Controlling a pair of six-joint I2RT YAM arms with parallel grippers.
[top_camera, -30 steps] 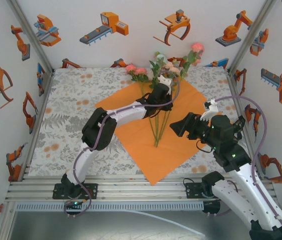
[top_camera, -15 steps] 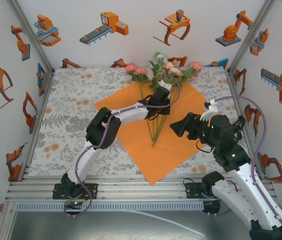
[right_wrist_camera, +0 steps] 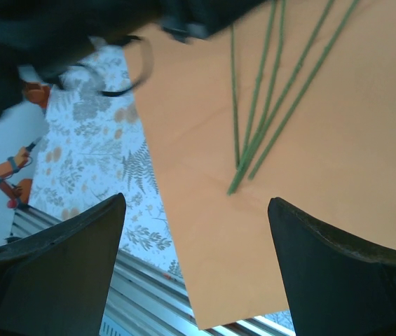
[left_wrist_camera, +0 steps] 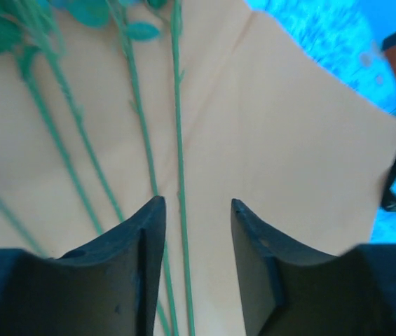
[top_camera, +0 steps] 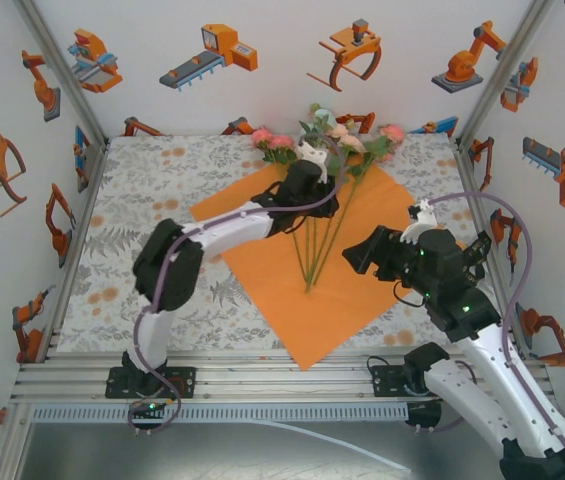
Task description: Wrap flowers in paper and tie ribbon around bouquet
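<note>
- The paper (top_camera: 292, 290) lies flat and open on the middle of the tabletop (top_camera: 152, 190), turned like a diamond, with one corner pointing at the near edge.
- The flowers (top_camera: 334, 150) lie on it. Their heads are at the paper's far corner, close to the tabletop's far edge, and their stems (left_wrist_camera: 179, 140) run back toward the paper's middle, fanned out a little and meeting at the cut ends.
- My left gripper (left_wrist_camera: 196, 217) is over the upper stems just below the heads. Its jaws stand apart and one stem runs through the gap, but from the wrist view I see nothing pinched.
- My right gripper (right_wrist_camera: 196, 201) hovers above the right side of the paper, near the stem ends. It is spread wide and holds nothing.
- I judge the laying-down step about done, since the bunch is placed on the sheet and released.
- Nearly everything else is left. No edge of the paper is lifted or folded, so there is no cone yet, and the ribbon has yet to be tied.
- I put us early in the job.
</note>
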